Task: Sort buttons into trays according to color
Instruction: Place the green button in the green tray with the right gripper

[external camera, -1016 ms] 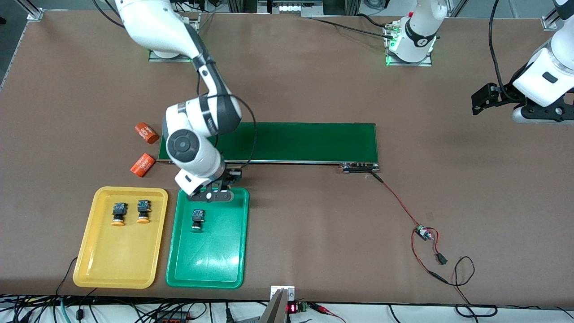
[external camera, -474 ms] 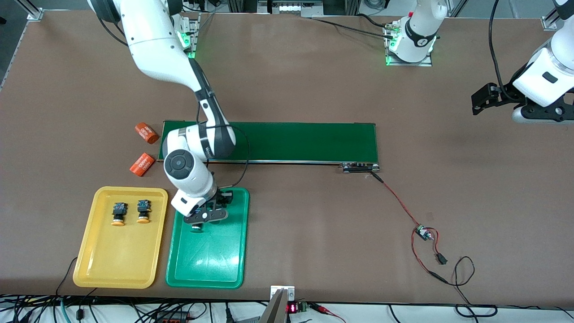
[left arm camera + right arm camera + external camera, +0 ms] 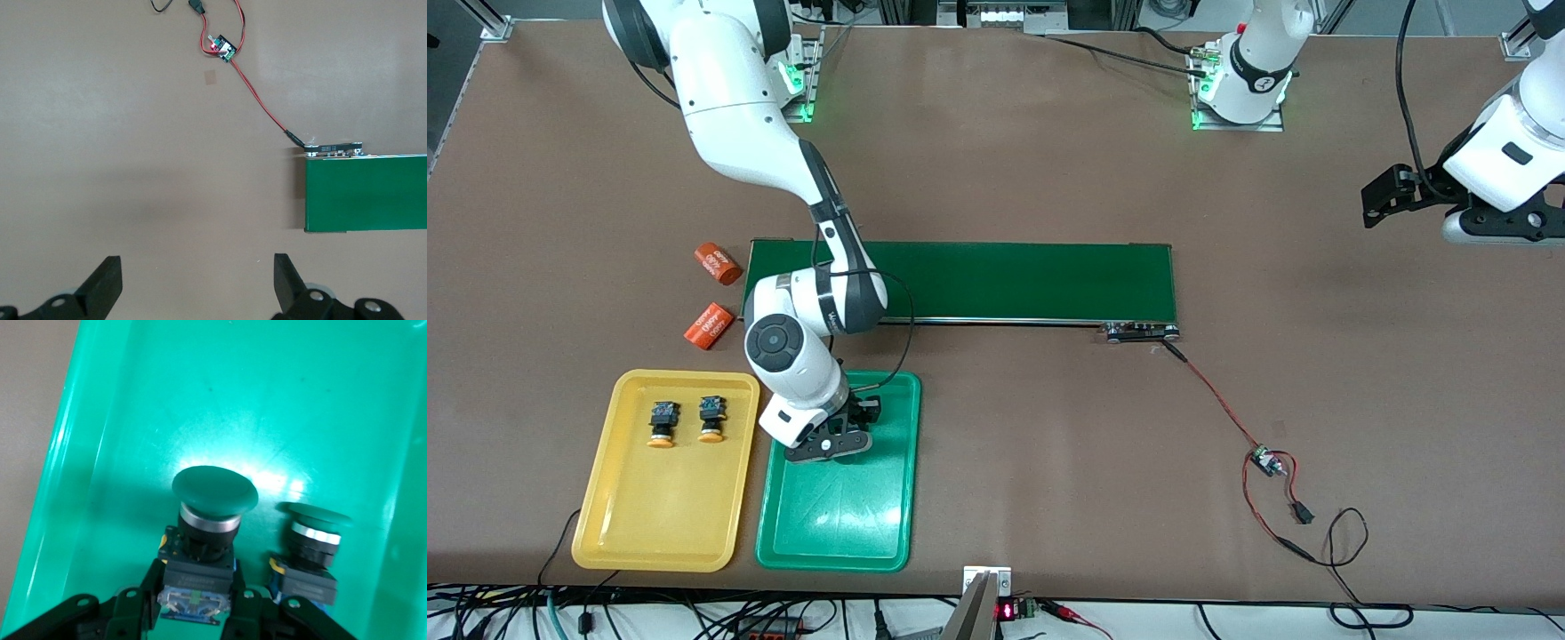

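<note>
My right gripper point(image 3: 197, 600) is low over the green tray point(image 3: 889, 524), jaws clenched on a green button point(image 3: 212, 513), cap pointing away from the jaws. Second green button point(image 3: 312, 540) lies in the tray just beside the jaws and the held one; I can't tell if they touch. Two yellow-orange buttons point(image 3: 686, 420) lie in the yellow tray point(image 3: 649, 533), well clear of those jaws. My left gripper point(image 3: 198, 293) waits over bare tabletop point(image 3: 133, 147), jaws released, nothing between them, the conveyor belt point(image 3: 365, 193) end ahead of them.
</note>
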`<state>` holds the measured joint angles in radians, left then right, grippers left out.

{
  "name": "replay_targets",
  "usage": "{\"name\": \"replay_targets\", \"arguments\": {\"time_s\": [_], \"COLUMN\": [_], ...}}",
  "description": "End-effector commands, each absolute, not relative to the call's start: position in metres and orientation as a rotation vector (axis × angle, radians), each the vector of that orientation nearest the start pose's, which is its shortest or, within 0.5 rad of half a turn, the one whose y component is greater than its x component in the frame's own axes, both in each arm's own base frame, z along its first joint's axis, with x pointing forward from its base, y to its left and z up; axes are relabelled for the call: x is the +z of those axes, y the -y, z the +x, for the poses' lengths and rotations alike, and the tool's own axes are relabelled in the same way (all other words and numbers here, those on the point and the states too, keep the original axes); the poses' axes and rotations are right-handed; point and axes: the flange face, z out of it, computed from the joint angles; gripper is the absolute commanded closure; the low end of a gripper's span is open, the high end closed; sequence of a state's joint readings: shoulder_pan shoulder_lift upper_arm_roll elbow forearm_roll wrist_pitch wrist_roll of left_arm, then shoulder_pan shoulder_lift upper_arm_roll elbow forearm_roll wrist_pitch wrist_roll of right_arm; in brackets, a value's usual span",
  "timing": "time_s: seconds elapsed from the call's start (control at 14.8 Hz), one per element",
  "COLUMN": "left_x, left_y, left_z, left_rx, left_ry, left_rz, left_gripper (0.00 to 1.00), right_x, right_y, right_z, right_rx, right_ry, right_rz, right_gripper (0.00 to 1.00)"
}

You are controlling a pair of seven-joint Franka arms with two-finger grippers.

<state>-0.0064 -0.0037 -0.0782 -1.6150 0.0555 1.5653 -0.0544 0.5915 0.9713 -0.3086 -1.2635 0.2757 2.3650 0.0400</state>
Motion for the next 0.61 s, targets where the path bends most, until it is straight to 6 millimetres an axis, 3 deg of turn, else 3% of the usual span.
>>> {"name": "replay_targets", "arguments": {"time_s": [0.0,0.07,0.14,0.2,0.34,0.54], "left_x": [0.612,0.612,0.612,0.612,0.612,0.612], "left_y": [0.041,0.04,0.041,0.041,0.041,0.041], "left_z": [0.551,0.551,0.551,0.551,0.551,0.551], "left_rx": [0.072,0.072,0.074,0.074,0.074,0.074], "left_ry": [-0.05,-0.047,-0.05,-0.05,-0.05,-0.052], "left_rz": [-3.099,-3.099,-3.099,-3.099,-3.099,-3.099], "left_gripper": [0.0,0.0,0.0,0.0,0.0,0.0], "right_x": [0.193,0.186,0.186,0.188,0.203,0.251], "right_y": [-0.284,-0.283,-0.283,-0.282,-0.284,-0.282], "right_z": [0.718,0.718,0.718,0.718,0.718,0.716], "right_rx": [-0.3,-0.299,-0.309,-0.298,-0.261,-0.193], "right_ry": [0.341,0.34,0.326,0.254,0.184,0.171], "right_rz": [-3.105,-3.108,-3.103,-3.074,-3.027,-3.006], "right_gripper": [1.0,0.96,0.62,0.01,0.0,0.0]}}
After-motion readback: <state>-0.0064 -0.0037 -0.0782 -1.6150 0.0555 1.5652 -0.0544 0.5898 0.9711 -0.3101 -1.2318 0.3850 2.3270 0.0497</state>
